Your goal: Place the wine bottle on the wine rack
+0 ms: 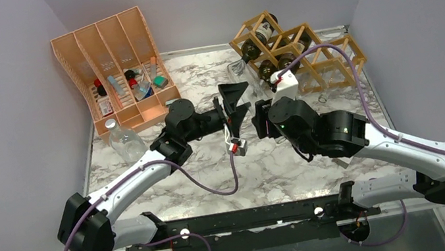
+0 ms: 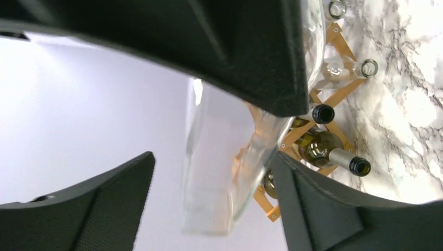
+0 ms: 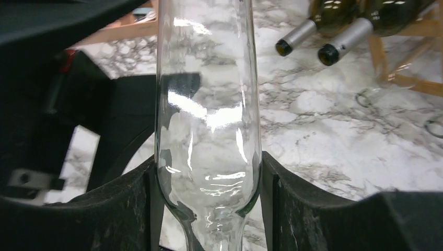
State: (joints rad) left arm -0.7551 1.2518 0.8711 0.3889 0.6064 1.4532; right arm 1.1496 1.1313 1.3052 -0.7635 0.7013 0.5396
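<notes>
A clear glass wine bottle (image 1: 254,94) is held off the marble table between my two grippers. My right gripper (image 1: 263,119) is shut on the wine bottle at its shoulder (image 3: 209,130), fingers pressed on both sides, midpoint (image 3: 209,172). My left gripper (image 1: 238,104) is open around the bottle's base end (image 2: 219,178). The glass lies close to one finger, with a wide gap to the other, midpoint (image 2: 214,157). The light-wood wine rack (image 1: 323,60) stands at the back right, just beyond the bottle, and shows in both wrist views (image 2: 339,97) (image 3: 415,84).
Dark green bottles (image 1: 260,36) (image 3: 334,15) (image 2: 318,146) and clear ones (image 2: 360,68) lie in the rack's cells. An orange-pink slotted organiser (image 1: 108,49) with small items stands back left. A clear plastic bottle (image 1: 123,139) stands before it. Grey walls enclose the table.
</notes>
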